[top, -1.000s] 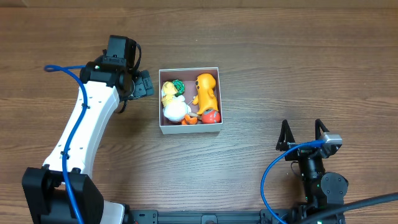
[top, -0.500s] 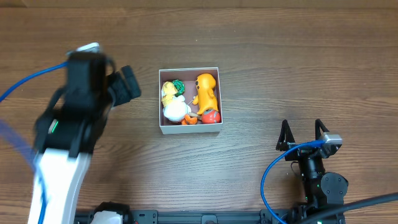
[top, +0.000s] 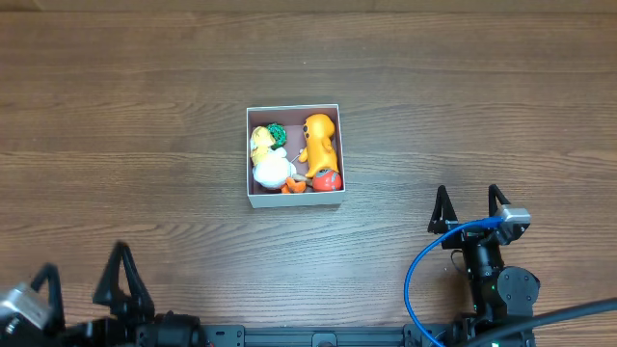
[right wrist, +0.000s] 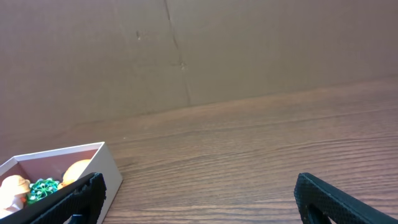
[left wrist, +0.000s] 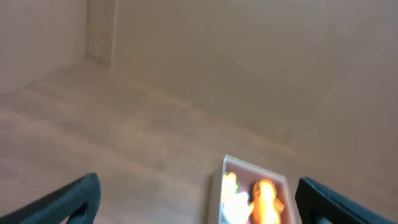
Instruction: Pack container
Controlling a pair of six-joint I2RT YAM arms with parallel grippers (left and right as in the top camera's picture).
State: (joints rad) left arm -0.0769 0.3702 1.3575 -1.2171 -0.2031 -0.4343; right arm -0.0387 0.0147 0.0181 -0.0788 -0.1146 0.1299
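The container (top: 253, 198) is a square white-walled box with a pink-brown inside at the table's middle. It holds an orange toy (top: 319, 138), a yellow and white duck toy (top: 269, 162), a green piece (top: 277, 132) and a red piece (top: 329, 179). It also shows in the left wrist view (left wrist: 217, 188) and in the right wrist view (right wrist: 106, 165). My left gripper (top: 81, 282) is open and empty at the front left edge, far from the box. My right gripper (top: 468, 203) is open and empty at the front right.
The wooden table (top: 463, 87) carries nothing else. A brown cardboard wall (right wrist: 186, 50) stands behind the table. A blue cable (top: 416, 270) loops by the right arm.
My left arm has pulled back from beside the container's left wall to the front left edge of the table. The right arm and the container have not moved.
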